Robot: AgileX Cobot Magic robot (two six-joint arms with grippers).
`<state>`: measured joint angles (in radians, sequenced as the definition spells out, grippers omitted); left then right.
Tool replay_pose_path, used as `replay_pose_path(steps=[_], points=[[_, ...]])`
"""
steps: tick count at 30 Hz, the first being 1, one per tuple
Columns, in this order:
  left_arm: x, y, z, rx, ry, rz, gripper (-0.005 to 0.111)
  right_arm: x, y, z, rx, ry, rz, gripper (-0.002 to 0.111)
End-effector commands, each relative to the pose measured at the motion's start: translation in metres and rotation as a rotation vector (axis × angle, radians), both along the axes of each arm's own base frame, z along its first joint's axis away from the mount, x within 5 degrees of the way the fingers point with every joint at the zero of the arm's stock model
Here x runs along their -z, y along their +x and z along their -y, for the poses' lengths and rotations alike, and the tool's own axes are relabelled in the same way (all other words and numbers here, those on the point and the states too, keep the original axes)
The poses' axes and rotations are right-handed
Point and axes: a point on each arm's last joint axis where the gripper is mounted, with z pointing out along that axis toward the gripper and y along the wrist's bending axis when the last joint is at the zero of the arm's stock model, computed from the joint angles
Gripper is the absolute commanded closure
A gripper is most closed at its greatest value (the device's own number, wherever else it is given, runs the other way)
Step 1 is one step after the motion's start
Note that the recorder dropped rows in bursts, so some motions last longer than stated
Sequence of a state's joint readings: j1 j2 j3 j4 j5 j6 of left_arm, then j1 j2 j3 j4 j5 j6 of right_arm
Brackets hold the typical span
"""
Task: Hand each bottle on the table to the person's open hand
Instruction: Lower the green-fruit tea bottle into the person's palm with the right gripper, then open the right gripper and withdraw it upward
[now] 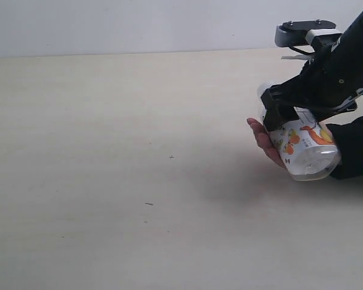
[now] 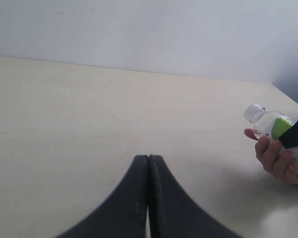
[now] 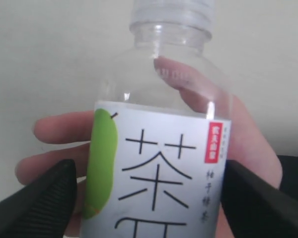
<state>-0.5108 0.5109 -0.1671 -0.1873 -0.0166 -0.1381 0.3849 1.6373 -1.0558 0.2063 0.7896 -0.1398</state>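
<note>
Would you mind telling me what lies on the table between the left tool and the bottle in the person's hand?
Only bare table: in the left wrist view, nothing sits between the left tool and the bottle resting in the hand.

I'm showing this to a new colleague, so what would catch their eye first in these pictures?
The right gripper, at the exterior view's right edge, is open around a clear bottle with a green-and-orange label, which lies in a person's open hand. The left gripper is shut over the pale table.
</note>
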Motion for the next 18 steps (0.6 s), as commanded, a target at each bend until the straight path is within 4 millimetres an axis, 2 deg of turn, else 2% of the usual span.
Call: replay_pose_path(steps=[1, 6, 10, 15, 18], points=[[0.0, 0.0, 0.0, -0.002, 0.0, 0.006, 0.107, 0.0, 0.0, 0.0, -0.003, 0.003, 0.008, 0.032], [0.0, 0.0, 0.0, -0.002, 0.0, 0.006, 0.107, -0.003, 0.001, 0.0, -0.004, 0.01, 0.036, 0.032], [0.0, 0.0, 0.0, -0.002, 0.0, 0.006, 0.107, -0.015, 0.0, 0.001, -0.002, 0.029, 0.088, 0.032], [0.0, 0.0, 0.0, -0.002, 0.0, 0.006, 0.107, -0.045, -0.009, 0.005, 0.003, 0.071, 0.2, 0.032], [0.0, 0.0, 0.0, -0.002, 0.0, 0.006, 0.107, -0.071, -0.02, 0.009, 0.006, 0.106, 0.288, 0.033]])
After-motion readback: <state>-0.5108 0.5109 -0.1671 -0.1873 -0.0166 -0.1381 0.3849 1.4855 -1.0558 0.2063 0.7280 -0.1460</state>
